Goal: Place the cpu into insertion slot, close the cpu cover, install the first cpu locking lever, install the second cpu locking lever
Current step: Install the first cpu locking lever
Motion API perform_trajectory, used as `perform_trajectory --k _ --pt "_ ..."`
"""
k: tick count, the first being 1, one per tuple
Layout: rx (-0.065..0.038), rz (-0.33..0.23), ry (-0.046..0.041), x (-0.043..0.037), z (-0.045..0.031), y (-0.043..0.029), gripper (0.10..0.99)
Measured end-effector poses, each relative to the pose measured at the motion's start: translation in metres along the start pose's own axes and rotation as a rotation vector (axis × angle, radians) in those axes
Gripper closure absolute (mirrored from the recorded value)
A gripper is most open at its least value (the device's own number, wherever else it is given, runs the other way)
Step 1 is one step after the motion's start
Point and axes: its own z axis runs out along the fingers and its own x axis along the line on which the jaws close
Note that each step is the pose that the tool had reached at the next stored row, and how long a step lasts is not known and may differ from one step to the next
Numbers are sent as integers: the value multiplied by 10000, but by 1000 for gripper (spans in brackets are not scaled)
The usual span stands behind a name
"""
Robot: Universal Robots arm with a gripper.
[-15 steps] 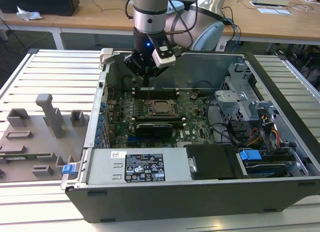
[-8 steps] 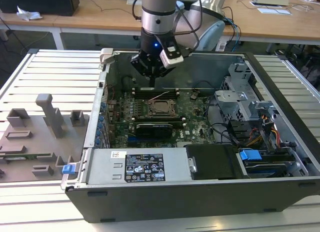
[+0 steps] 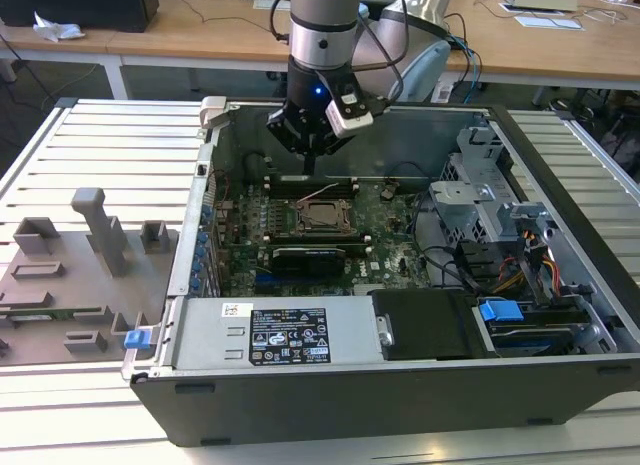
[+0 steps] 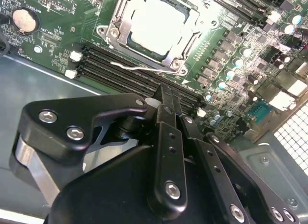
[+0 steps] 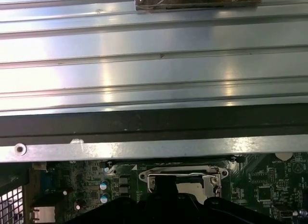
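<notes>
The cpu [image 4: 158, 24], a pale silver square, lies in the insertion slot [image 3: 322, 218] on the green motherboard [image 3: 390, 250]. The silvery cpu cover [image 4: 147, 54] lies flat around it, framing its top. A thin wire locking lever [image 4: 137, 68] sticks out from the socket across the black memory slots [image 4: 103, 65] and looks unlatched; it rises toward the case's back wall in the exterior view [image 3: 325, 191]. My gripper [image 4: 163, 95] hangs above the memory slots just behind the socket, its black fingers shut with nothing between them. It stands over the motherboard's back edge in the exterior view [image 3: 308, 163].
The open case's back wall [image 5: 154, 149] is close behind the gripper. A long black card [image 3: 310, 255] sits in front of the socket. Drive cages and cables [image 3: 490, 225] fill the exterior view's right, and a power supply [image 3: 270, 335] the front. Grey fixtures [image 3: 100, 235] stand on the slatted table.
</notes>
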Motion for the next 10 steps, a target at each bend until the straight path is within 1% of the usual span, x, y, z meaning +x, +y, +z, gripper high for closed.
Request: perform_trajectory --k 1,3,5,6,7,10 --pt "-15 0 1 -2 8 -28 980" --pt "-54 1 3 -3 15 -60 980" --pt "-130 -3 7 -7 25 -122 980" --pt "-178 -4 8 -9 43 -140 980" --pt "-210 -5 10 -10 65 -147 980" --pt "-226 -3 12 -11 129 -150 980"
